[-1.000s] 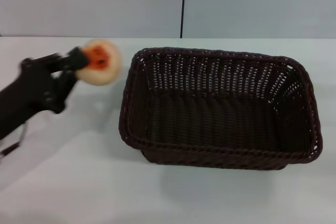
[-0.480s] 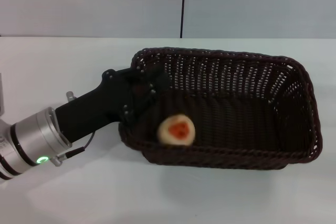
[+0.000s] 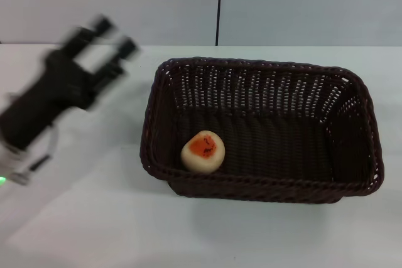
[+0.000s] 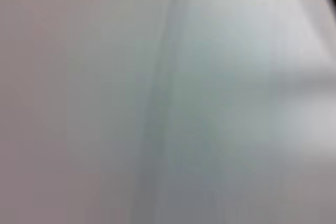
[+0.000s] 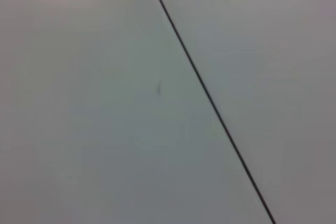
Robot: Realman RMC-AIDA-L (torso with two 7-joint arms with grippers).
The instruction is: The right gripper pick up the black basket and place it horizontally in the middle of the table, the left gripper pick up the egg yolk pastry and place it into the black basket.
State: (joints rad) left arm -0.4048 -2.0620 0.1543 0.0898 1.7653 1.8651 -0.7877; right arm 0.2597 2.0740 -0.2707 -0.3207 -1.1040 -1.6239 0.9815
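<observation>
With egg yolk pastry (image 3: pixel 203 151) inside black basket (image 3: pixel 264 183) lower left, left end effector (image 3: pixel 113 37) sits upper left, apparently open, empty.

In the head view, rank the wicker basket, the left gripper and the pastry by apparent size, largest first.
1. The dark brown-black woven wicker basket.
2. The black two-fingered left gripper, open and raised nearer the camera, so it looks bigger than it is.
3. The small round cream egg yolk pastry inside the basket.

Even, bright light; soft shadows on the table (image 3: pixel 207 236); left gripper (image 3: pixel 113 37) motion-blurred; left wrist view unfocused.
</observation>
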